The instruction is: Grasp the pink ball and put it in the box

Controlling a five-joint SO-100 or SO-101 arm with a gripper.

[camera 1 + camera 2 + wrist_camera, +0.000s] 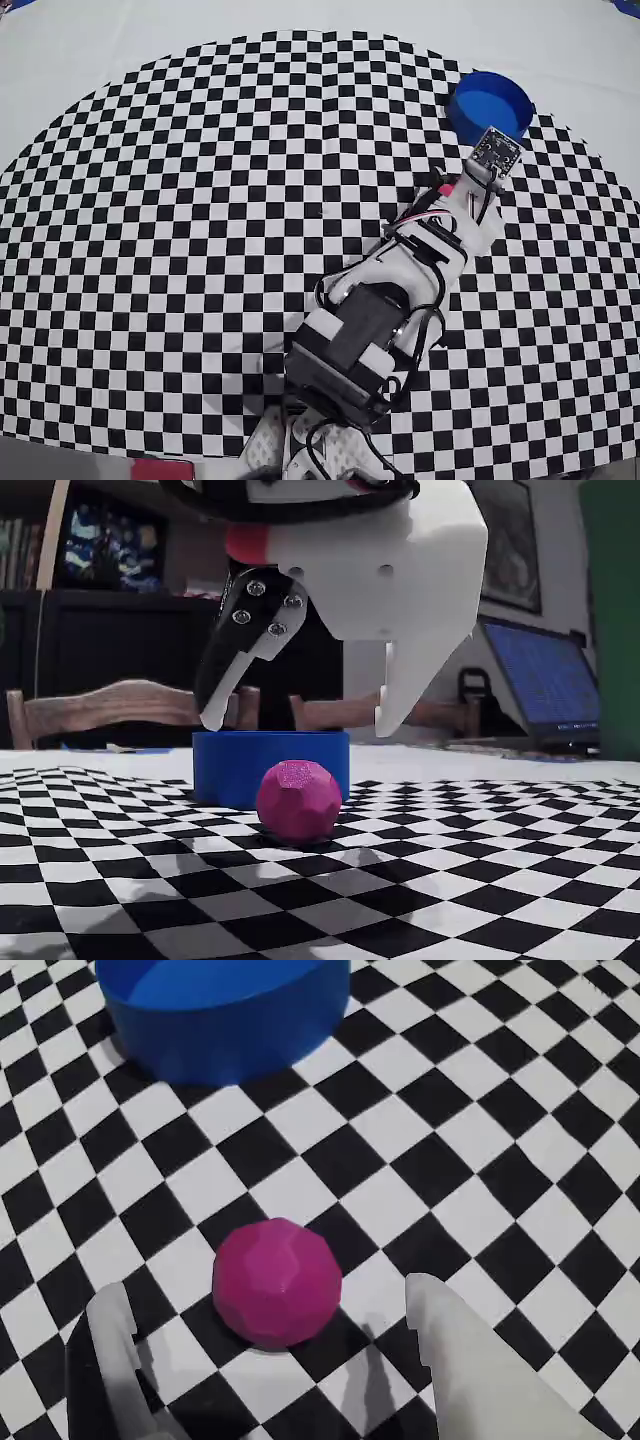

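Hovering wide-open claw (300, 725) above pink ball (299, 800), not touching; ball rests on checkered worktop (480, 880) just before box (230, 765).

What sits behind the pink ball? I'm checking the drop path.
The box stands right behind the pink ball on the checkered mat. The open gripper hangs above. The box's inside is visible.

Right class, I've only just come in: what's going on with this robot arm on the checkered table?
The arm's end effector hangs open just above the pink ball, one finger on each side, touching nothing. The ball sits on the checkered cloth, apart from the blue box beyond it. In the wrist view the ball lies between the two white fingertips. Nothing has been grasped, and no ball shows in what is visible of the box.
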